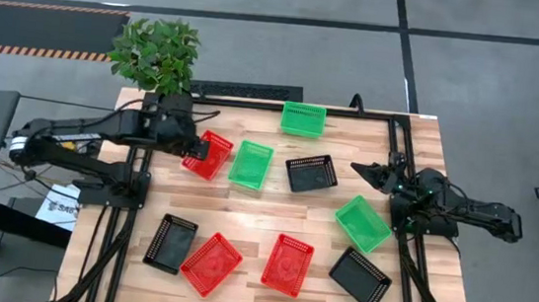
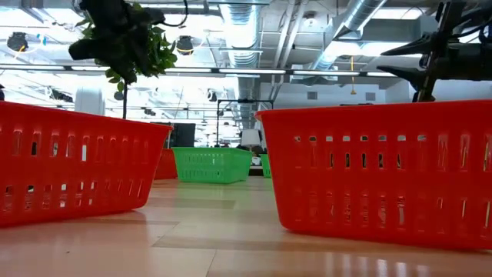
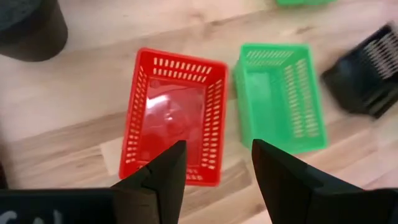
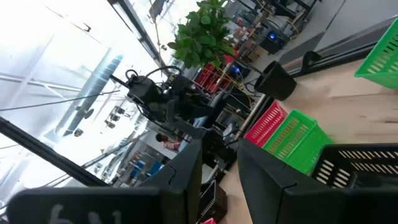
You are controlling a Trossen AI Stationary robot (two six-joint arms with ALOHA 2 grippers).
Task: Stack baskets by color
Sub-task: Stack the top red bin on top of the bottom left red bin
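Nine small mesh baskets lie bottom-down, spread over the wooden table. At the far left are a red basket (image 1: 209,155) (image 3: 174,115) and a green one (image 1: 251,164) (image 3: 281,96). Beyond them are a black one (image 1: 311,173) and two more green ones (image 1: 302,119) (image 1: 363,222). Along the near edge lie two black (image 1: 171,243) (image 1: 359,277) and two red (image 1: 210,263) (image 1: 287,264). My left gripper (image 1: 198,145) (image 3: 217,168) hangs open above the far-left red basket, pointing steeply down, clear of it. My right gripper (image 1: 360,170) (image 4: 221,171) waits open at the right side, above the table.
A potted green plant (image 1: 157,56) stands at the table's far left corner, close behind my left arm. A black frame rail (image 1: 255,92) runs along the far edge and both sides. Bare wood shows in the table's middle (image 1: 244,213).
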